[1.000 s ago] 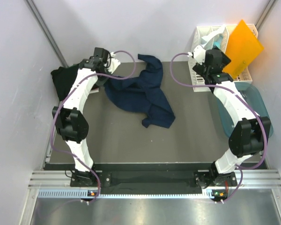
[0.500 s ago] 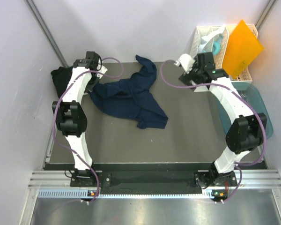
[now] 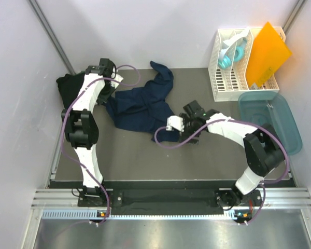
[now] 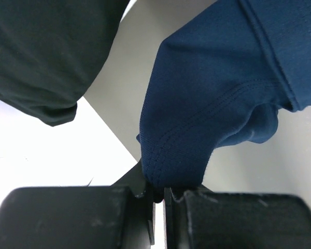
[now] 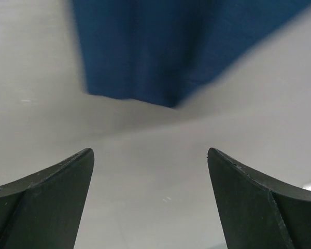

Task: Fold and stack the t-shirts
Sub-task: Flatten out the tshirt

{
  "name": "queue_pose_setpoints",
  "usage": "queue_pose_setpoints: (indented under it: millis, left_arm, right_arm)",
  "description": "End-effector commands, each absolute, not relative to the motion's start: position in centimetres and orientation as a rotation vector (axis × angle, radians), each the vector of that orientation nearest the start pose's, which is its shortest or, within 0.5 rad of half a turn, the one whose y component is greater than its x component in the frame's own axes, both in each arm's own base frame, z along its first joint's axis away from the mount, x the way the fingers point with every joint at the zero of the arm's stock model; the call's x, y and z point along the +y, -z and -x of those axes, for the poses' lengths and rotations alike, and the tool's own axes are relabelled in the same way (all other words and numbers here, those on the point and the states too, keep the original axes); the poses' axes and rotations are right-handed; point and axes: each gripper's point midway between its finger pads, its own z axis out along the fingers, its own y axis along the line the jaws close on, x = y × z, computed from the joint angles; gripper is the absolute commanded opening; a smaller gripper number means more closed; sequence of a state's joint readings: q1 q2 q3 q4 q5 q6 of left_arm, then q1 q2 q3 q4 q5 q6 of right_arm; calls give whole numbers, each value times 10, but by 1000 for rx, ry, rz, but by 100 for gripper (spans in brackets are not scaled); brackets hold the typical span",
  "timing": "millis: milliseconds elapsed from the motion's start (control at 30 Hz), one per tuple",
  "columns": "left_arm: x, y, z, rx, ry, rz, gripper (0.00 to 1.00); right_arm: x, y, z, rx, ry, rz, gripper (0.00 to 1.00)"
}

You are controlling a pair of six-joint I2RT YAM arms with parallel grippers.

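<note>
Two arms: left gripper (image 4: 158, 194) pinches the navy t-shirt (image 3: 142, 106) by its hem; right gripper (image 5: 150, 155), spread wide, hangs just beside its near corner.

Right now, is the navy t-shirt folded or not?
Not folded: the navy t-shirt lies crumpled and bunched, one edge pinched in the shut left gripper.

The top camera sits high up at the near edge and looks down on the whole table (image 3: 207, 155). The wrist cameras look past the left claw (image 4: 158, 194) and the right claw (image 5: 149, 155), very close up. All three show the navy t-shirt (image 3: 140, 106).
</note>
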State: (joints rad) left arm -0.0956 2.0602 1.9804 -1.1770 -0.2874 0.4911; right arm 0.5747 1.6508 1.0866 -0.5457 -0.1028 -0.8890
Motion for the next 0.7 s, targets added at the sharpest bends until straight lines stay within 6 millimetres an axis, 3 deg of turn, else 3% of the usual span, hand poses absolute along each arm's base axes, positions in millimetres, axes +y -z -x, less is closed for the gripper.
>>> queue_pose_setpoints:
  millis: [0, 233, 367, 667]
  left_arm:
    - [19, -161, -437, 2730, -449, -717, 0]
    - [13, -154, -433, 2750, -403, -696, 0]
    - [9, -152, -432, 2756, -375, -692, 0]
    - [12, -159, -436, 2730, -404, -709, 0]
  right_arm:
    - [220, -76, -311, 1741, -20, 1882, 90]
    - [253, -72, -305, 1680, -15, 1861, 90]
    - [264, -59, -307, 1692, -21, 1851, 89]
    - [275, -38, -303, 1704, -64, 1914, 59]
